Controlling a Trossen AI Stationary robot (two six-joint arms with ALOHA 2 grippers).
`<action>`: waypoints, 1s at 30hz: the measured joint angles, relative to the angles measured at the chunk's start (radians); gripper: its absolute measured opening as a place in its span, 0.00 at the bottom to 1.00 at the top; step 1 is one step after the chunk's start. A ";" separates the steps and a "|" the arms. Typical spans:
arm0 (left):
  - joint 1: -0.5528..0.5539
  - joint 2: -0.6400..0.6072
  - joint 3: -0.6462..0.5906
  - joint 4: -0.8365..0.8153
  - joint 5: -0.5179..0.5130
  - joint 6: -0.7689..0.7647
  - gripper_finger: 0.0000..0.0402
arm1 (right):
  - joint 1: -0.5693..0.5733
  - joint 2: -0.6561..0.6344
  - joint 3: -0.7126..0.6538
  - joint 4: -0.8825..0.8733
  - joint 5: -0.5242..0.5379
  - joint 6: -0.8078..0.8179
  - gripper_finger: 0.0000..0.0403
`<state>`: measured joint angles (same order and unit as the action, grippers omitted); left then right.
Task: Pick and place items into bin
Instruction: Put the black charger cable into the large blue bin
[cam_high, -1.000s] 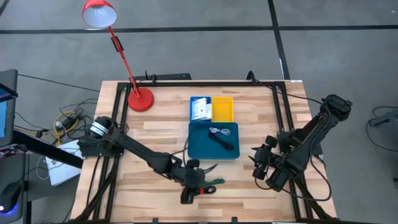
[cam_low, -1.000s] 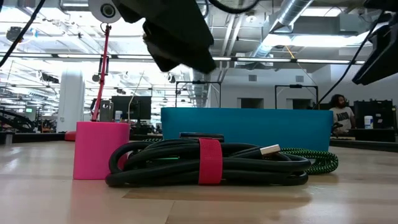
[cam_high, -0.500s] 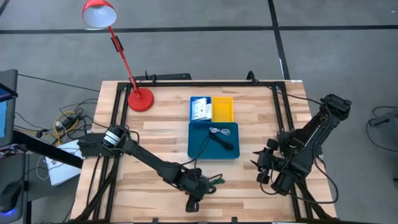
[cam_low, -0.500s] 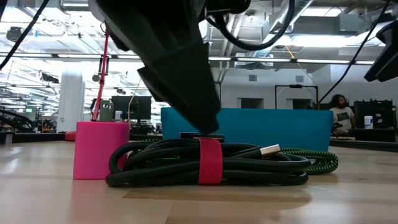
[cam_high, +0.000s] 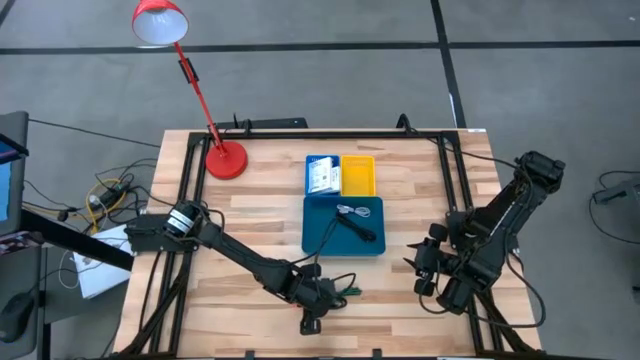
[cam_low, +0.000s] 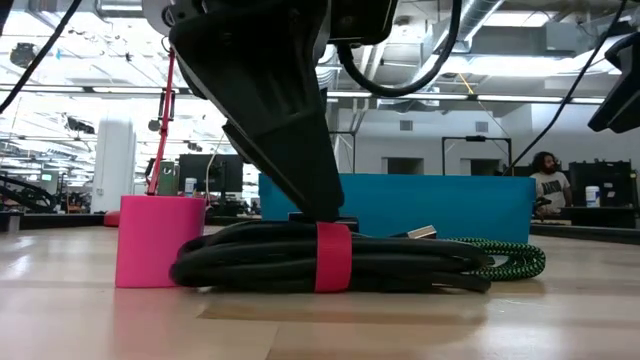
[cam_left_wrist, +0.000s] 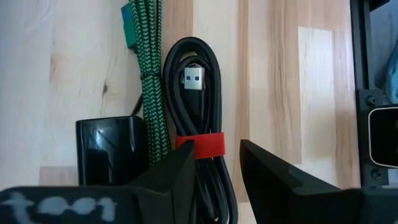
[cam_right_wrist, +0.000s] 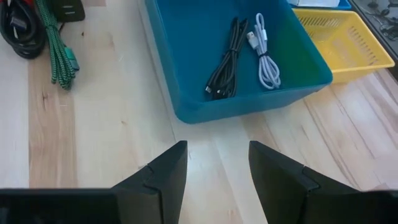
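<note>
A black cable coil (cam_left_wrist: 198, 93), bound by a red strap (cam_left_wrist: 199, 142), lies flat on the table near the front edge. Beside it lie a green braided cable (cam_left_wrist: 146, 74) and a small black piece (cam_left_wrist: 112, 146); a pink block (cam_low: 160, 240) stands close by. My left gripper (cam_high: 328, 295) is down on the coil, its fingers apart and astride it. The teal tray (cam_high: 312, 242) holds a black cable (cam_right_wrist: 225, 59) and a white cable (cam_right_wrist: 264, 53). My right gripper (cam_right_wrist: 217, 168) hangs part open over bare wood to the right of that tray. My left gripper comes at the black coil slanting down from above, right at the red strap (cam_low: 335, 255). In the low view a fingertip (cam_low: 322, 205) meets the coil's top. The fingers stand across the strands with a gap between them. The coil lies flat on the table.
Behind the teal tray stand a small blue tray (cam_high: 309, 186) with white packets and a yellow tray (cam_high: 358, 175). A red desk lamp (cam_high: 226, 160) stands at the far left. Black frame rails (cam_high: 450, 180) run along the table's sides. A person (cam_low: 543, 180) sits far off in the room.
My left gripper has come down onto the black coil and tipped more steeply, its finger gap unchanged. The coil has flattened a little under it, and its plug end has shifted slightly.
</note>
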<state>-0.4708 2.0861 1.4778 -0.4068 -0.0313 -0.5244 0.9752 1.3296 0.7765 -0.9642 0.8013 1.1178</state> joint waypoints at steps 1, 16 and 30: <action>0.000 0.007 0.001 0.005 0.005 0.000 0.30 | 0.000 0.000 0.000 0.000 -0.002 0.000 0.41; 0.003 0.055 0.004 0.031 0.053 0.001 0.30 | 0.000 0.000 0.000 0.001 -0.010 0.000 0.42; 0.004 0.099 0.004 0.039 0.087 -0.011 0.30 | 0.000 0.000 0.000 0.007 -0.009 0.000 0.42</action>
<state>-0.4664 2.1853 1.4815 -0.3675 0.0559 -0.5350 0.9749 1.3296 0.7765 -0.9568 0.7927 1.1175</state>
